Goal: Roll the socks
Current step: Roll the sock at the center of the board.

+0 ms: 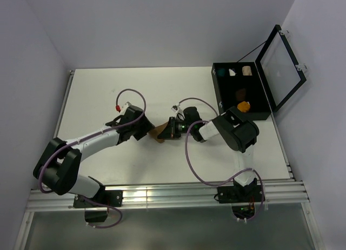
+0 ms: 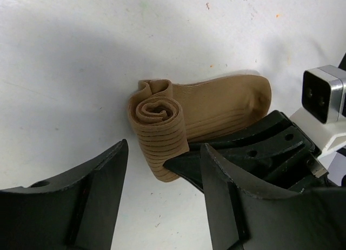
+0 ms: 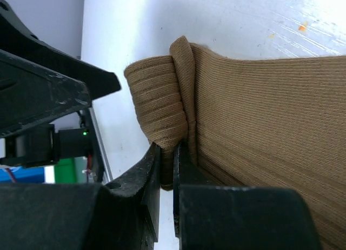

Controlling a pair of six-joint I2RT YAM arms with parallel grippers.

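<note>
A plain tan sock point(image 1: 158, 134) lies on the white table, its cuff end wound into a roll point(image 2: 157, 128) and its toe part point(image 2: 227, 101) flat. My right gripper point(image 3: 167, 153) is shut on the near end of that roll point(image 3: 159, 107), and one of its fingers point(image 2: 186, 166) shows under the roll in the left wrist view. My left gripper point(image 2: 164, 153) stands open with the roll's end just beyond its fingertips, touching neither finger. A dark brown sock point(image 1: 241, 92) and a mustard-orange sock point(image 1: 244, 106) lie in the black box.
The black box point(image 1: 218, 93) with its lid point(image 1: 281, 66) raised stands at the table's back right. Its far row holds teal point(image 1: 220, 73), white point(image 1: 232, 72) and cream point(image 1: 247, 71) bundles. Both arms meet at mid-table.
</note>
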